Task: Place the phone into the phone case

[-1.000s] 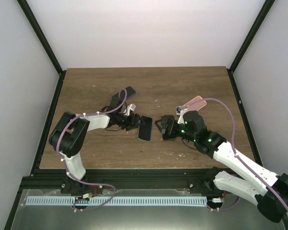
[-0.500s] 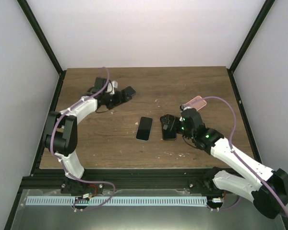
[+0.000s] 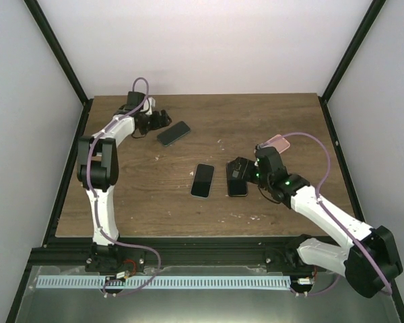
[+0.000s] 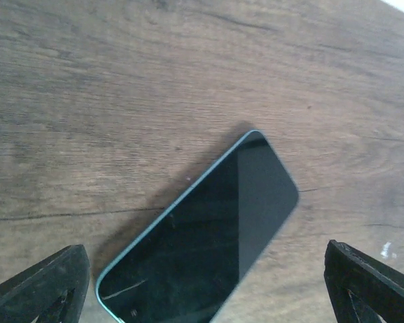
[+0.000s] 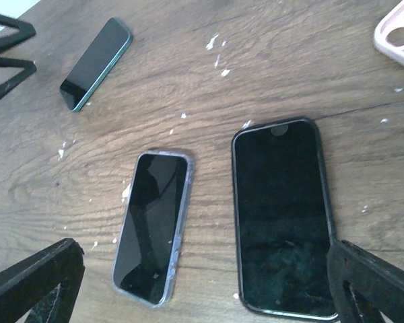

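A small phone in a clear case (image 3: 203, 180) (image 5: 151, 225) lies face up at mid-table. Just right of it lies a larger black phone (image 3: 238, 189) (image 5: 283, 215). A teal-edged phone (image 3: 174, 133) (image 4: 202, 235) lies at the back left. An empty pink phone case (image 3: 276, 142) (image 5: 398, 33) sits at the right. My left gripper (image 3: 163, 122) (image 4: 209, 296) is open, hovering just left of the teal-edged phone. My right gripper (image 3: 238, 168) (image 5: 205, 289) is open above the two middle phones, holding nothing.
White specks dot the wooden tabletop (image 3: 269, 114). Black frame posts (image 3: 60, 60) rise at the back corners, and a black rail (image 3: 188, 245) runs along the near edge by the arm bases.
My left gripper left the cased phone at mid-table, swung to the back left beside the teal-edged phone, and opened wide. My right arm shifted only slightly.
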Controlling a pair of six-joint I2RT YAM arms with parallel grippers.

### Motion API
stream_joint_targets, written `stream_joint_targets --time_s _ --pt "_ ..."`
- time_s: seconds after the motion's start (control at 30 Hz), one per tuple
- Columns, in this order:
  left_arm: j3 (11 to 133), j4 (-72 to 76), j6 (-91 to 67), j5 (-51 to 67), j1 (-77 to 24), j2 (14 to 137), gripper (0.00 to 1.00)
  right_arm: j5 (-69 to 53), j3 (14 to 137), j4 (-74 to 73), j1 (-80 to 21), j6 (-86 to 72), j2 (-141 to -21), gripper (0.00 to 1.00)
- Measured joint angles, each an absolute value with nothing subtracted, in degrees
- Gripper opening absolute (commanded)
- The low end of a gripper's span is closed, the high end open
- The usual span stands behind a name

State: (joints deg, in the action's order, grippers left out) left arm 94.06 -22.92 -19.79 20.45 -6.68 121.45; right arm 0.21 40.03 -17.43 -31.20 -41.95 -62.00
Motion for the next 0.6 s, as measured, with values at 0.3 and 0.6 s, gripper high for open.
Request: stream_joint_targets --time_s 0.3,0.6 --pt "99.5 -25.9 -16.9 23.2 -6.5 130.3 0.90 -0.8 40.0 -14.9 -21.7 -39.7 -68.3 0.63" --pt "99.7 -25.8 -17.4 25.0 -6.5 131.1 0.85 -2.1 42.3 -9.6 -9.9 -38.0 -78.9 0.43"
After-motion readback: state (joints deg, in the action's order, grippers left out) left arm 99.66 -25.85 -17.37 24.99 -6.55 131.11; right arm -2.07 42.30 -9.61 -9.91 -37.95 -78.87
